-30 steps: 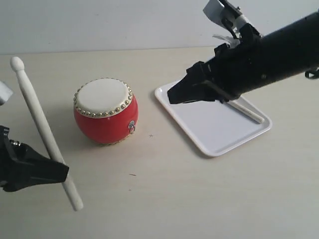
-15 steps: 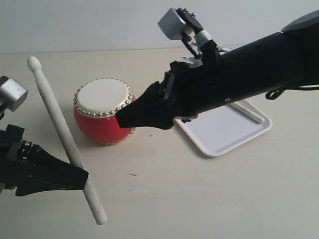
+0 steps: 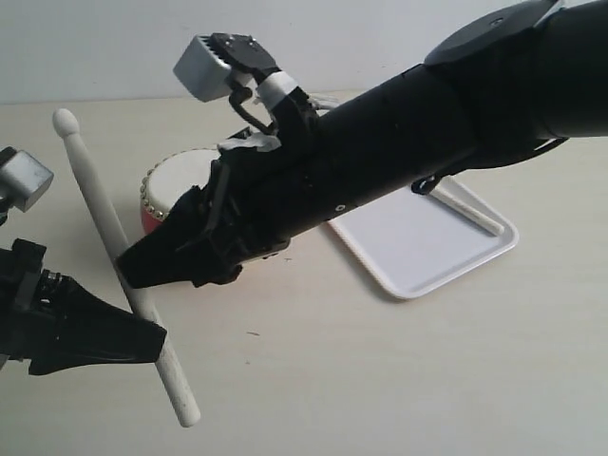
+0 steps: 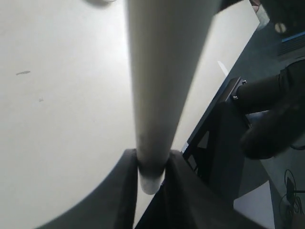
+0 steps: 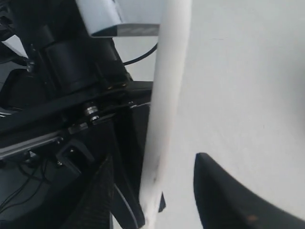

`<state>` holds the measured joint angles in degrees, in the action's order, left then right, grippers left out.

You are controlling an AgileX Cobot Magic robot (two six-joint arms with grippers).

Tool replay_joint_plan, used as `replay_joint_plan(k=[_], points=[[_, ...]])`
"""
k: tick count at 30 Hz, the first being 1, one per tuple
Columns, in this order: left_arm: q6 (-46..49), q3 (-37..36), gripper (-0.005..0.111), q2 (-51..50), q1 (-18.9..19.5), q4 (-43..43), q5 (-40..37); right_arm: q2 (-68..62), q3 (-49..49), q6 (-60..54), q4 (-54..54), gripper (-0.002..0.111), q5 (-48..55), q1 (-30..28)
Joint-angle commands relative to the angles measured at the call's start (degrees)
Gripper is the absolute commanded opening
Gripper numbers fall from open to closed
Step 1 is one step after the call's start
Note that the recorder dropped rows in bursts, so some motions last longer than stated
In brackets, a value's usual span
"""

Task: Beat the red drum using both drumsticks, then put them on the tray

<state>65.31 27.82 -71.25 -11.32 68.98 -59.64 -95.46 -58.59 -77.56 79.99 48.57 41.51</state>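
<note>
My left gripper (image 3: 152, 334) at the front left is shut on a pale drumstick (image 3: 104, 223), which slants up and away to its rounded tip; the clamped end (image 4: 151, 164) shows in the left wrist view. My right gripper (image 3: 135, 271) has reached across the middle and stands open around that same stick's shaft (image 5: 167, 95), with a gap on one side of it. The red drum (image 3: 171, 180) is mostly hidden behind the right arm. The second drumstick (image 3: 472, 212) lies on the white tray (image 3: 408, 242) at the right.
The right arm's black body stretches diagonally over the drum and the tray's far left end. Bare cream tabletop lies in front of the tray and drum. The table's back edge meets a pale wall.
The right arm swung from above the tray leftward over the drum until its open jaws stand around the left stick. The left gripper and its stick shifted slightly right, then held still.
</note>
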Motion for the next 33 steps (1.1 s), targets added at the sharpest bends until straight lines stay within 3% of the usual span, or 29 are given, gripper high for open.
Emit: replay_joint_plan(k=[1, 18, 26, 29, 33], points=[[0.49, -0.09, 0.0, -0.07, 0.09, 0.41, 0.28, -1.81, -1.74, -0.08, 0.2, 0.05, -0.49, 1.18], [0.64, -0.09, 0.0, -0.07, 0.09, 0.83, 0.28, -4.42, -2.46, 2.75, 4.09, 0.05, 0.45, 1.18], [1.49, -0.09, 0.0, -0.07, 0.09, 1.54, -0.05, -4.42, -2.46, 2.75, 5.13, 0.043, 1.72, 1.18], [1.88, -0.09, 0.0, -0.07, 0.09, 1.91, -0.05, -4.42, -2.46, 2.75, 5.13, 0.031, 3.13, 1.18], [1.88, -0.09, 0.0, -0.07, 0.09, 2.16, -0.05, -4.42, -2.46, 2.64, 5.13, 0.004, 3.77, 1.18]])
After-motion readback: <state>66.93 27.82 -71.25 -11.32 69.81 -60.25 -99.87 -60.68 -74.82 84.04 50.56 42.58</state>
